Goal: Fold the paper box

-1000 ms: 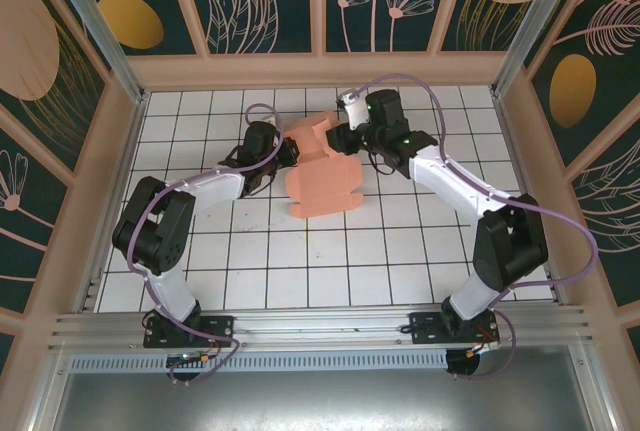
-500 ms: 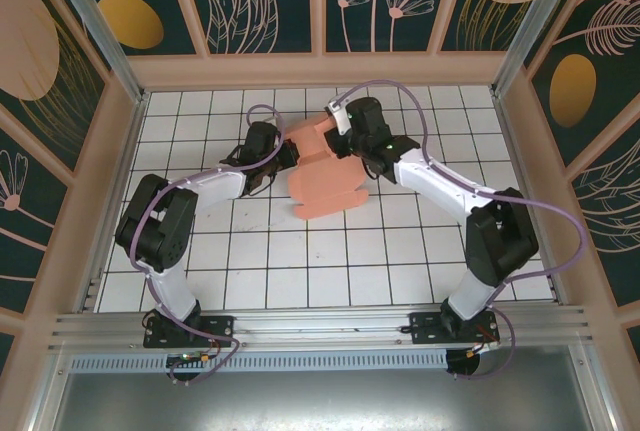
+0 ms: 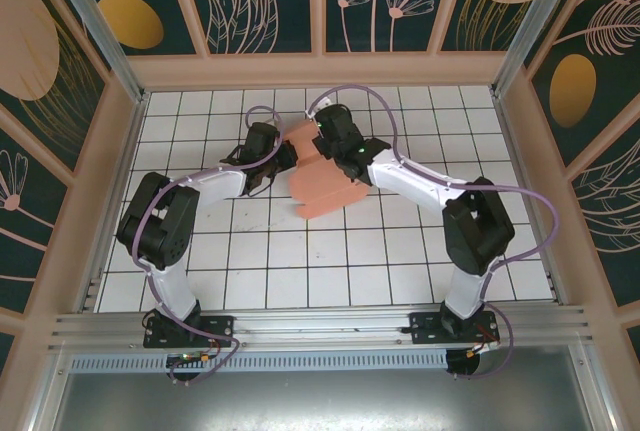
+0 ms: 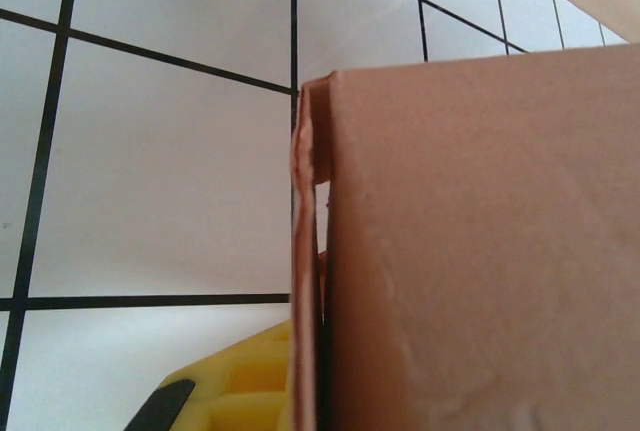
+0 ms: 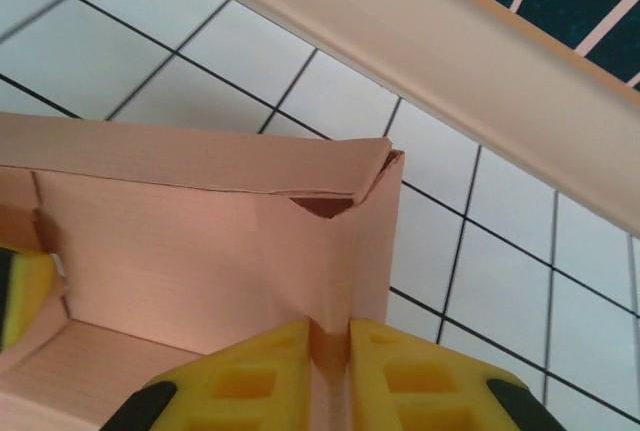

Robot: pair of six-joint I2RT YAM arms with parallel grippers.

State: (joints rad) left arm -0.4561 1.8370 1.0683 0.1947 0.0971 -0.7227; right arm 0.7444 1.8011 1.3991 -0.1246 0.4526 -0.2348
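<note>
The salmon-pink paper box [image 3: 325, 181] lies partly folded on the white tiled floor, its back walls raised and a rounded flap lying flat toward the front. My left gripper [image 3: 287, 155] is at its left side. In the left wrist view, one yellow finger [image 4: 235, 386] presses a thin upright card wall [image 4: 480, 251], which hides the other finger. My right gripper [image 3: 333, 141] is over the box's back end. In the right wrist view it [image 5: 330, 351] is closing on an upright wall near a folded corner [image 5: 365, 191] of the box.
A wooden frame with dark painted panels encloses the tiled floor [image 3: 300, 261]; its back rail [image 5: 480, 81] runs close behind the box. The metal rail [image 3: 320, 326] with both arm bases lies at the near edge. Purple cables loop over both arms.
My right arm has swung left, carrying its gripper from the box's back right to over its back end. The box's back part has shifted slightly. The left arm has barely moved.
</note>
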